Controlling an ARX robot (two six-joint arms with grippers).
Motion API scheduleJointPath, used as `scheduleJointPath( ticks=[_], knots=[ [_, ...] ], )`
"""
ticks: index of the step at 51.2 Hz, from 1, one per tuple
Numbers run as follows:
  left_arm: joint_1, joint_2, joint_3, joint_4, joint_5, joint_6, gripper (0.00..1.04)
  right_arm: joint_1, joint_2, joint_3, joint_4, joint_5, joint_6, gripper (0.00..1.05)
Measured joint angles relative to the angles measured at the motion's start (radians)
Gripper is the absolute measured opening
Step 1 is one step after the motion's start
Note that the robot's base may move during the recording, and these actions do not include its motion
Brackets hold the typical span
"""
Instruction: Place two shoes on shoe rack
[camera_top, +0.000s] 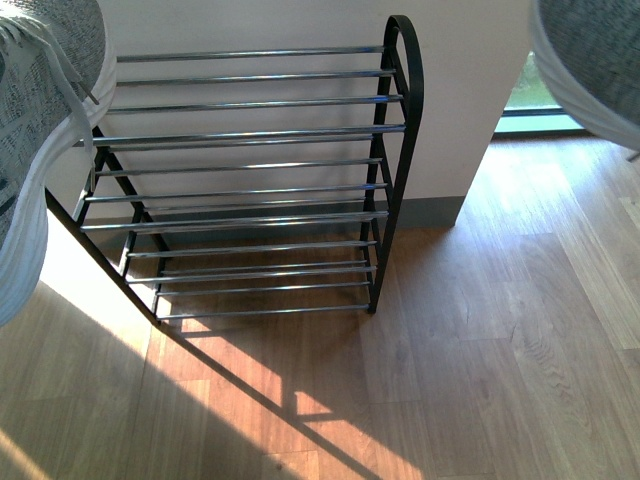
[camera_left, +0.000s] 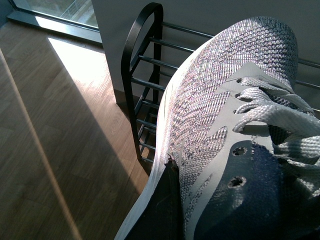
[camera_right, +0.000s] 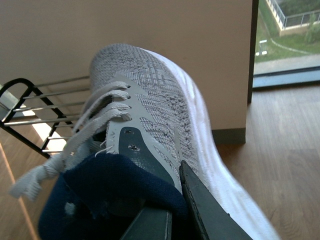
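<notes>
Two grey knit sneakers hang in the air in front of the shoe rack (camera_top: 250, 180). One sneaker (camera_top: 40, 130) fills the front view's left edge, held by my left gripper (camera_left: 172, 210), which is shut on its side near the collar. The other sneaker (camera_top: 590, 60) shows at the top right corner, with my right gripper (camera_right: 172, 205) shut on its navy-lined collar. In the left wrist view the sneaker (camera_left: 225, 100) points toe-first over the rack's black side frame (camera_left: 132, 75). The right wrist view has its sneaker (camera_right: 150, 115) toe-up toward the wall, the rack (camera_right: 30, 107) off to one side. The rack's chrome bars carry nothing.
The rack stands against a beige wall (camera_top: 300, 25) with a grey skirting (camera_top: 425, 212). Wooden floor (camera_top: 450, 360) spreads in front, crossed by sunlight and shadow bands. A floor-level window (camera_top: 535, 105) lies right of the wall's corner.
</notes>
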Motion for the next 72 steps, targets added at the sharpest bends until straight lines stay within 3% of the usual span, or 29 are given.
scheduleJointPath(
  ticks=[4, 10, 13, 26, 36, 46, 66, 72],
  knots=[
    [0.000, 0.000, 0.000, 0.000, 0.000, 0.000, 0.02, 0.087, 0.048, 0.038, -0.018, 0.072, 0.037, 0.01],
    [0.000, 0.000, 0.000, 0.000, 0.000, 0.000, 0.02, 0.339, 0.229, 0.185, -0.019, 0.296, 0.134, 0.01],
    [0.000, 0.000, 0.000, 0.000, 0.000, 0.000, 0.02, 0.414, 0.300, 0.249, -0.019, 0.373, 0.177, 0.01],
    [0.000, 0.000, 0.000, 0.000, 0.000, 0.000, 0.02, 0.637, 0.603, 0.536, -0.027, 0.624, 0.362, 0.01],
    [0.000, 0.000, 0.000, 0.000, 0.000, 0.000, 0.02, 0.705, 0.797, 0.723, -0.040, 0.749, 0.428, 0.01],
    [0.000, 0.000, 0.000, 0.000, 0.000, 0.000, 0.02, 0.706, 1.041, 0.967, -0.117, 0.829, 0.492, 0.01],
    [0.000, 0.000, 0.000, 0.000, 0.000, 0.000, 0.02, 0.701, 1.286, 1.296, -0.274, 0.847, 0.594, 0.01],
    [0.000, 0.000, 0.000, 0.000, 0.000, 0.000, 0.02, 0.702, 1.314, 1.347, -0.331, 0.813, 0.660, 0.01]
  ],
)
